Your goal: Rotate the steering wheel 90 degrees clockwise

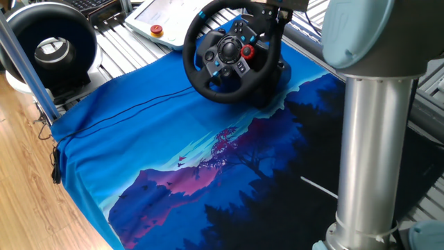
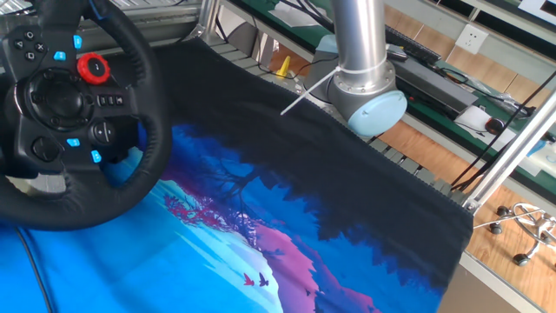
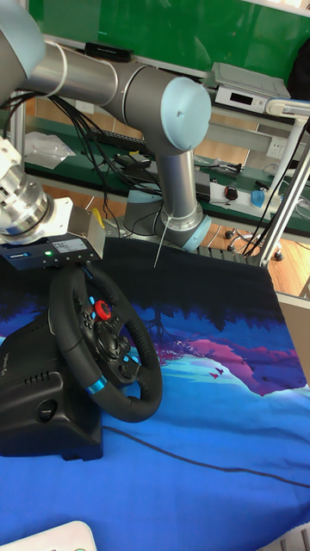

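Note:
The steering wheel (image 1: 232, 52) stands tilted on its black base at the far side of the blue cloth; it also fills the left edge of the other fixed view (image 2: 69, 113). Its hub has blue buttons and a red dial (image 2: 94, 68). In the tall view the wheel (image 3: 103, 344) faces me, with a light-blue stripe (image 3: 96, 387) low on the rim. My gripper (image 3: 69, 274) comes down on the rim's top edge, its fingers shut around the padded rim. In one fixed view the gripper (image 1: 269, 14) shows only as a dark shape at the rim's upper right.
A black ring-shaped fan-like device (image 1: 52, 45) sits at the back left behind a metal post (image 1: 21, 62). A white pendant with a red button (image 1: 157, 30) lies beside the wheel. The arm's grey column (image 1: 374, 139) rises at the right. The wheel's base (image 3: 43, 413) rests on the cloth (image 1: 173, 153).

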You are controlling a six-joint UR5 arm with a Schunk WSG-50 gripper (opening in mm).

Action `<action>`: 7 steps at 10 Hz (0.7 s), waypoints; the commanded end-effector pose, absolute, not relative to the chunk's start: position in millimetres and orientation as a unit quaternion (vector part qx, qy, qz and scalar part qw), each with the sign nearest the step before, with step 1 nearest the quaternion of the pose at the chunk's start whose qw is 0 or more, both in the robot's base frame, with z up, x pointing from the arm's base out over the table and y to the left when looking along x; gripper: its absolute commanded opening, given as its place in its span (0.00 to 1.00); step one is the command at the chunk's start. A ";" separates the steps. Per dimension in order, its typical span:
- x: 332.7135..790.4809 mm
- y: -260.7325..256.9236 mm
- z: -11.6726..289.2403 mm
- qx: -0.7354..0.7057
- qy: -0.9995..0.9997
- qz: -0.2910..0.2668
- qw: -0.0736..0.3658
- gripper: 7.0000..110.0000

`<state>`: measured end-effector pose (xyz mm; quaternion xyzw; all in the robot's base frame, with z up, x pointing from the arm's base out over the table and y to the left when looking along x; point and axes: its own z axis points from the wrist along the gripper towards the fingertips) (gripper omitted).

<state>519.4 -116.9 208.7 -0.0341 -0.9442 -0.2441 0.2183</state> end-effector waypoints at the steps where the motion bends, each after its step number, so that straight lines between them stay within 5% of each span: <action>1: 523.6 -116.0 213.1 -0.021 -0.943 -0.250 0.217 0.00; 4: 525.6 -115.7 216.4 0.017 -0.939 -0.279 0.199 0.15; 5: 525.7 -114.8 216.5 0.021 -0.938 -0.284 0.198 0.36; 7: 520.0 -116.1 216.2 0.022 -0.937 -0.282 0.207 0.36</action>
